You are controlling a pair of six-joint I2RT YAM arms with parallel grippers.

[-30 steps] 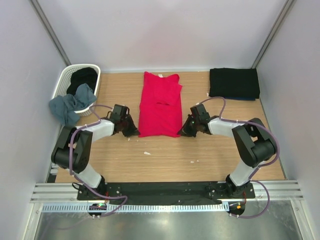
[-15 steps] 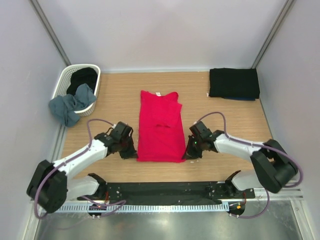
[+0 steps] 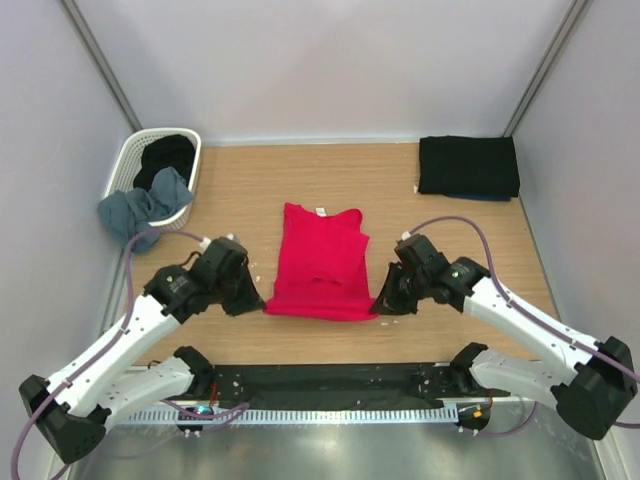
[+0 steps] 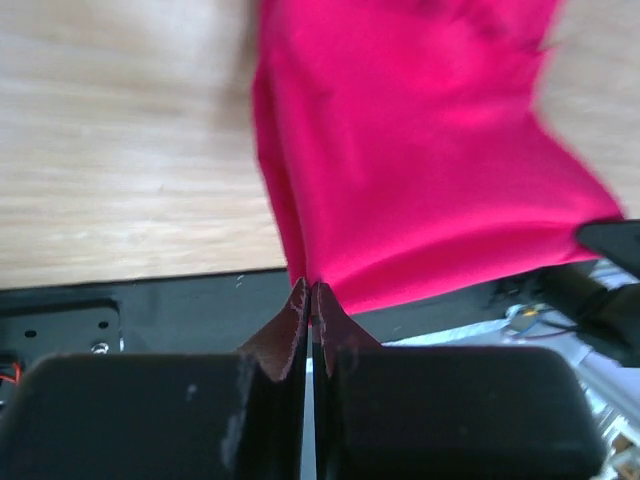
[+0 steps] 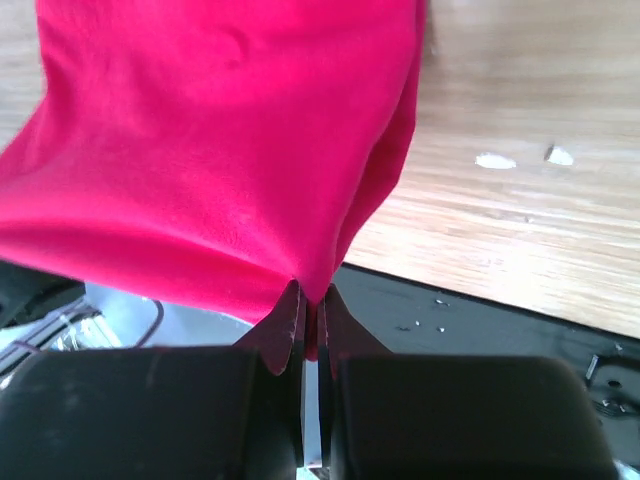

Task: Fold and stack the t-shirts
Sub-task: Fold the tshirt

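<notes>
The crimson-red t-shirt [image 3: 322, 262] is lifted at its near edge above the table's middle, collar end away from me. My left gripper [image 3: 260, 303] is shut on its near left corner, the cloth pinched at the fingertips in the left wrist view [image 4: 311, 292]. My right gripper [image 3: 380, 306] is shut on the near right corner, also seen in the right wrist view [image 5: 311, 296]. The red cloth hangs between them [image 4: 420, 150] [image 5: 220, 130]. A folded black t-shirt [image 3: 468, 166] lies at the back right. A grey-blue t-shirt [image 3: 145, 208] hangs over the basket's side, a black one [image 3: 166, 155] inside it.
The white lattice basket [image 3: 130, 160] stands at the back left against the wall. The black base plate [image 3: 330, 380] runs along the table's near edge. Small white specks lie on the wood [image 5: 495, 160]. Grey walls close in both sides.
Both grippers have pulled the red shirt's near edge toward me and raised it. The shirt slid toward me across the table and now looks shorter.
</notes>
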